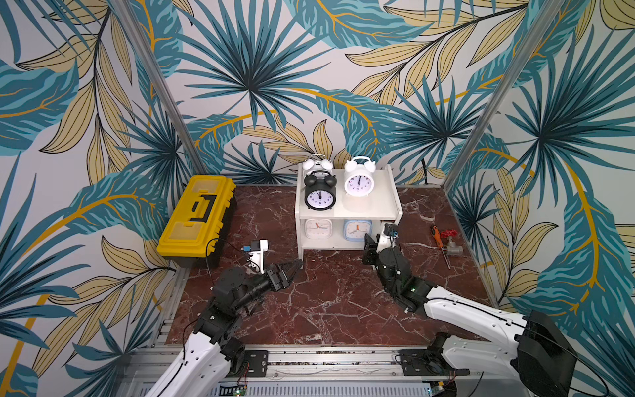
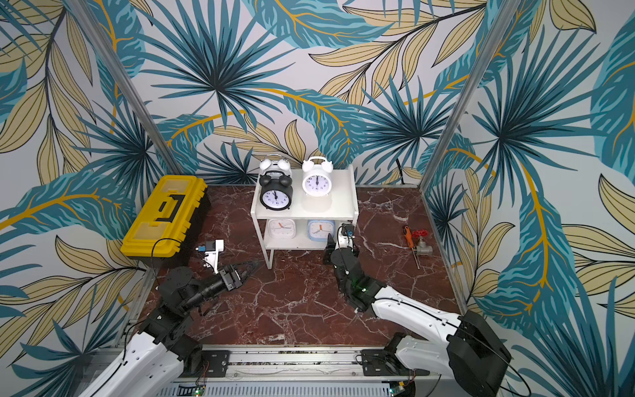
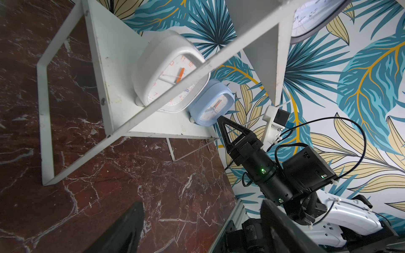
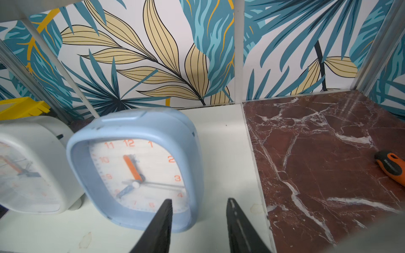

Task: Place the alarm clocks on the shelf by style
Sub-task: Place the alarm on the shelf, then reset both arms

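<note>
Our left gripper [image 1: 293,266] hangs wide and empty; our right gripper [image 4: 199,199], parted, holding nothing, sits just before the light blue clock [image 1: 357,229]. Beside it, low on the shelf [image 1: 347,214]: the white square clock [image 1: 318,228]. Up top: black bell clock [image 1: 320,196], white bell clock [image 1: 358,182], rear white bell clock [image 1: 318,166]. We judge sorting complete.
</note>
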Robot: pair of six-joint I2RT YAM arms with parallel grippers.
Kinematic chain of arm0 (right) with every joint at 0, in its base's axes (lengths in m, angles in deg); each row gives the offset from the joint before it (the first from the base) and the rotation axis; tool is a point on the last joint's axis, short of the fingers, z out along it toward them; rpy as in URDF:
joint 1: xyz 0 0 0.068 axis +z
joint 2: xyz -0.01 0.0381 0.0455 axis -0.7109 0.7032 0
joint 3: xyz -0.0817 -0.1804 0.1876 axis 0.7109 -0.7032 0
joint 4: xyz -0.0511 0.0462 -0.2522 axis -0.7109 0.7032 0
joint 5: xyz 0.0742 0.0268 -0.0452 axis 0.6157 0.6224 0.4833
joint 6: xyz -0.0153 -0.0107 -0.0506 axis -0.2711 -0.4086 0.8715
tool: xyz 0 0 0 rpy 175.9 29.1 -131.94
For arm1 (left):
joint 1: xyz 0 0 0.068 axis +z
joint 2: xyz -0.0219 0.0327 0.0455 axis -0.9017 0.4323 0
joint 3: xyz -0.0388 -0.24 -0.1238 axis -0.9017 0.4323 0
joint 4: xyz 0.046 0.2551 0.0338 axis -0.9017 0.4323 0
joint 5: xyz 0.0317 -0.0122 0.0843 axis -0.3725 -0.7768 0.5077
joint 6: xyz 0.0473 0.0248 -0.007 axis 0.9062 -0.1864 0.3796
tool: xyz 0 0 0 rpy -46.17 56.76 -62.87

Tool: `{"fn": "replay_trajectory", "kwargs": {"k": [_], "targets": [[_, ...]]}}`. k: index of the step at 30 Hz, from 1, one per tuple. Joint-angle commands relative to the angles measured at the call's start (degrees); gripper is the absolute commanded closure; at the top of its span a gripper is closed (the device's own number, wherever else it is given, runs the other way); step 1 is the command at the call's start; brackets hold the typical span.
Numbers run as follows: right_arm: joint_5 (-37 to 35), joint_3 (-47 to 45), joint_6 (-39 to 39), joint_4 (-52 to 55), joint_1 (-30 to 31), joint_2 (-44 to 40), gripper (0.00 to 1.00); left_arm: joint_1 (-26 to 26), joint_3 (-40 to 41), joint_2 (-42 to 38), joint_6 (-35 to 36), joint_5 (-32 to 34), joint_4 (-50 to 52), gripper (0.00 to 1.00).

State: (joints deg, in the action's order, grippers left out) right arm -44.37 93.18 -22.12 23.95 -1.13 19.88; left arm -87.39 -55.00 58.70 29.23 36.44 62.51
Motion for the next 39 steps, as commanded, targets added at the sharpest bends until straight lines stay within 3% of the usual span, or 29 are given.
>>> {"fn": "replay_trajectory", "kwargs": {"k": [1,7,11,15,18,21,23,26,28,33,35,38,39], "targets": [[-3.4,0.4,-2.7,9.0,1.5,-6.3,0.48,0.5,-0.5,-0.5,2.1,0.6,3.5,0.09],[-5.7,4.0,-8.2,37.2,14.1,-20.8,0.37,0.5,-8.8,0.0,8.0,5.5,15.7,0.03],[-4.2,12.3,-10.3,54.2,19.9,-26.1,0.3,0.5,-22.0,3.9,17.5,9.8,27.8,0.02],[-1.7,24.0,-5.4,62.8,20.4,-23.9,0.26,0.6,-35.6,9.5,24.3,17.6,35.1,0.0],[-4.5,36.3,-1.1,69.7,19.6,-17.4,0.22,0.5,-45.8,13.8,26.8,27.7,38.2,0.0],[1.7,49.7,3.0,76.2,9.4,-8.9,0.2,1.1,-53.8,18.7,27.5,38.1,39.8,0.0],[10.9,55.7,5.0,76.5,-4.0,-4.9,0.2,2.4,-59.0,23.2,27.5,41.0,41.2,0.0],[19.0,63.1,5.1,77.2,-18.9,1.6,0.18,5.0,-61.2,27.8,27.5,45.0,39.3,0.0],[24.3,64.7,3.3,75.3,-27.7,4.2,0.19,6.3,-60.4,29.7,28.5,51.2,35.9,0.0],[28.5,57.5,-4.5,66.1,-43.5,5.1,0.17,8.4,-47.4,32.7,36.7,66.6,14.2,0.0],[20.5,51.2,-5.1,61.6,-44.0,3.6,0.2,10.4,-38.5,33.1,43.2,67.3,0.0,0.0],[17.0,37.8,0.0,50.1,-44.0,-1.1,0.01,13.9,-28.1,36.2,48.1,66.3,-15.2,0.0],[15.7,32.3,0.4,45.0,-44.1,-2.3,0.01,15.3,-25.9,38.1,47.7,65.7,-17.1,0.0]]}}
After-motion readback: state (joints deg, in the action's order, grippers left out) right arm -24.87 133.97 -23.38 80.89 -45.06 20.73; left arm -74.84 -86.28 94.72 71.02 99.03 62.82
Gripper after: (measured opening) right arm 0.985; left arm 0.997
